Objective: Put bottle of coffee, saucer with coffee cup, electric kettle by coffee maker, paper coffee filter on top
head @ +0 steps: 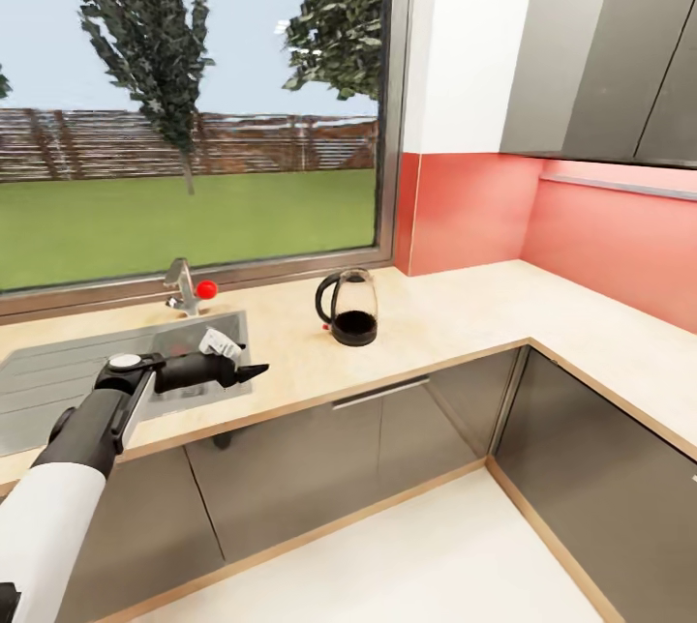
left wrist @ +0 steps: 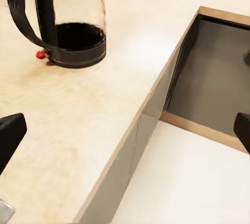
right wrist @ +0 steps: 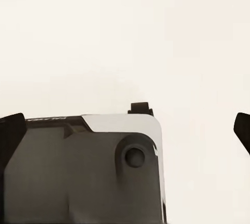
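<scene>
Kettle on the surface, left hand reaching toward it

Head view: a rounded clear glass kettle (head: 348, 308) with dark base and black handle stands on the beige surface (head: 465, 313), well apart from the left hand (head: 254, 371), whose opening cannot be told here. Left wrist view: fingertips (left wrist: 10, 135) spread wide, holding nothing; kettle (left wrist: 67, 21) ahead. Right wrist view: right hand (right wrist: 125, 130) open, empty.

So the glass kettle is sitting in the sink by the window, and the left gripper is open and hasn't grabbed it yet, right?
Not quite. The electric kettle stands on the countertop, to the right of the sink, not in it; the head view shows this. The rest holds: the left gripper is open and apart from the kettle, as the left wrist view confirms.
</scene>
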{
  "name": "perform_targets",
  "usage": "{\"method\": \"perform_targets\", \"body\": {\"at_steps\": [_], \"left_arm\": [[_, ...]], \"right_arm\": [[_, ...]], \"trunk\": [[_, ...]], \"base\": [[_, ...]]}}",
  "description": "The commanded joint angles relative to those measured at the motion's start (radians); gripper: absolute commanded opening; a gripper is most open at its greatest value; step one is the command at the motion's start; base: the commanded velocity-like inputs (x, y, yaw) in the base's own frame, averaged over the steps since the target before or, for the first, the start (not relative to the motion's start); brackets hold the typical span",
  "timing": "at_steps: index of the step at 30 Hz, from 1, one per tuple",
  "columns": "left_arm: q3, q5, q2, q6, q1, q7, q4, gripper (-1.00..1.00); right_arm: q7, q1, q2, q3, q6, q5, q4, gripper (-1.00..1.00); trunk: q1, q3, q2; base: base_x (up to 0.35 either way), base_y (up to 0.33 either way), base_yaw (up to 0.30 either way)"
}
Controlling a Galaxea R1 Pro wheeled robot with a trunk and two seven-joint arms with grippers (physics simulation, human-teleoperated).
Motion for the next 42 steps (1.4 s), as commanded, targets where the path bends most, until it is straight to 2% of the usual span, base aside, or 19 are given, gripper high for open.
{"method": "perform_targets", "body": {"at_steps": [1,9,19,22,24,25,28,34,37,42], "left_arm": [[0.003,-0.005,-0.001,0.009,-0.001,-0.006,-0.002,1.00],[0.001,-0.006,0.000,0.010,0.000,-0.008,-0.002,1.00],[-0.003,-0.003,-0.004,0.007,0.002,-0.013,-0.002,1.00],[-0.029,-0.002,-0.005,0.009,0.002,-0.014,-0.002,1.00],[-0.073,-0.002,-0.004,0.012,-0.001,-0.019,-0.002,1.00],[-0.092,-0.001,-0.004,0.014,-0.004,-0.028,-0.002,1.00],[-0.115,-0.002,-0.004,0.016,-0.009,-0.077,0.001,1.00],[-0.122,-0.006,0.000,0.017,-0.013,-0.209,0.005,1.00],[-0.122,-0.008,0.001,0.017,-0.013,-0.246,0.005,1.00],[-0.123,-0.010,0.005,0.017,-0.012,-0.261,0.005,1.00]], "right_arm": [[0.004,-0.001,-0.005,0.008,0.000,-0.009,0.006,1.00],[0.007,0.004,-0.039,0.009,0.001,-0.006,0.018,1.00],[0.008,0.009,-0.042,0.010,0.002,-0.005,0.018,1.00],[0.008,0.010,-0.042,0.010,0.002,-0.005,0.018,1.00],[0.008,0.011,-0.042,0.010,0.002,-0.005,0.018,1.00],[0.008,0.011,-0.042,0.010,0.002,-0.005,0.018,1.00],[0.008,0.011,-0.042,0.011,0.002,-0.004,0.018,1.00],[0.008,0.011,-0.041,0.011,0.002,-0.004,0.018,1.00],[0.007,0.011,-0.041,0.012,0.002,-0.004,0.018,1.00],[0.006,0.011,-0.041,0.012,0.002,-0.004,0.018,1.00]], "trunk": [[0.001,-0.002,-0.002],[0.001,-0.002,-0.002],[0.001,-0.002,-0.002],[0.001,-0.002,-0.002],[0.001,-0.002,-0.002],[0.001,-0.002,-0.002],[0.001,-0.002,-0.002],[0.001,-0.002,-0.002],[0.001,-0.002,-0.002],[0.001,-0.002,-0.002]], "base": [[0.265,0.171,0.000],[0.282,0.214,0.000],[0.127,0.083,0.000],[0.068,0.005,0.000],[0.197,0.002,0.000],[0.265,0.001,0.000],[0.296,0.001,0.000],[0.215,0.000,0.000],[0.050,0.000,0.000],[0.013,0.000,0.000]]}}
